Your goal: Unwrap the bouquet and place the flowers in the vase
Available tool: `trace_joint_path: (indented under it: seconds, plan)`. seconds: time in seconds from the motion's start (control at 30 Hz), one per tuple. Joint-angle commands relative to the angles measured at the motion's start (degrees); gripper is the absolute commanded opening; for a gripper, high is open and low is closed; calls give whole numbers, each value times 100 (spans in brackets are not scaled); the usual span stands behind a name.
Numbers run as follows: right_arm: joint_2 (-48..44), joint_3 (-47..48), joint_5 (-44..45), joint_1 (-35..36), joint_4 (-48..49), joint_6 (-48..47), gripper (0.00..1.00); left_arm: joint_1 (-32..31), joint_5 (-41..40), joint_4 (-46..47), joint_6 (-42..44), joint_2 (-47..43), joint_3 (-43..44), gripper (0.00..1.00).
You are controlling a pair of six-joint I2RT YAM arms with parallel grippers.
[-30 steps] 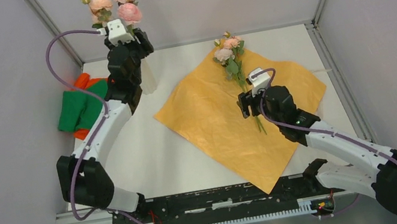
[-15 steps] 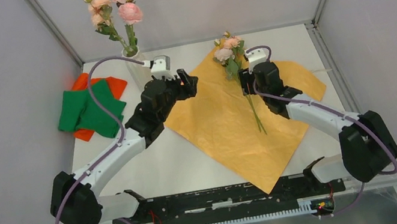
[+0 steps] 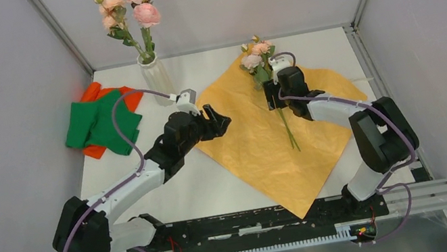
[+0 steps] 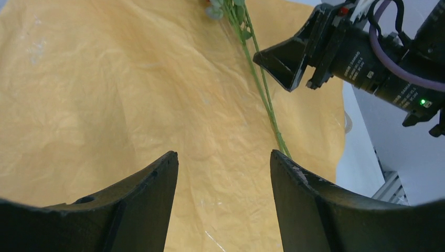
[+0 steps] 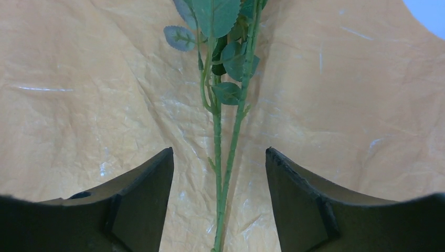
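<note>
loose flowers [image 3: 256, 57]: a few pale pink blooms with green leaves, lying on the opened sheet near its far corner, heads toward the far edge of the table.
stems [image 5: 218, 136]: thin and green, lying side by side flat on the paper and running back toward the near side.
orange paper [image 3: 249, 149]: spread open and crinkled on the table, set diamond-wise with one corner reaching the near edge; it is wrapped round nothing.
vase [image 3: 156, 77]: whitish and upright at the far left of the table, off the sheet and to its left.
flowers in the vase [image 3: 136, 7]: pink and peach blooms standing on long stems out of the rim.
right gripper [image 3: 275, 95]: low over the sheet just below the leaves, jaws spread wide with the stems running between them and neither finger pressing them; the tips are clear of the paper.
left gripper [image 3: 222, 120]: jaws spread and holding nothing, over the left part of the sheet, pointing toward the stems but apart from them.
green cloth [image 3: 100, 122]: crumpled at the table's left side, lying over the orange cloth.
orange cloth [image 3: 92, 92]: showing at the far and near edges of the green one.
table [image 3: 169, 183]: white, bearing all of this.
</note>
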Motion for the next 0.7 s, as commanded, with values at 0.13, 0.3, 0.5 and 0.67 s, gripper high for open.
trace_joint_path:
  seconds: [0.13, 0.3, 0.5, 0.67]
  plan:
    - [365, 215, -404, -319, 425, 373, 58, -50, 397, 449, -365, -144, -117, 69]
    - [772, 341, -588, -422, 481, 437, 53, -71, 407, 455, -358, -171, -132, 68]
    - [1137, 418, -806, -502, 539, 502, 11, -81, 380, 429, -309, -140, -105, 68]
    - [901, 409, -1303, -516, 528, 659, 0, -81, -74, 708, -115, 92, -190, 68]
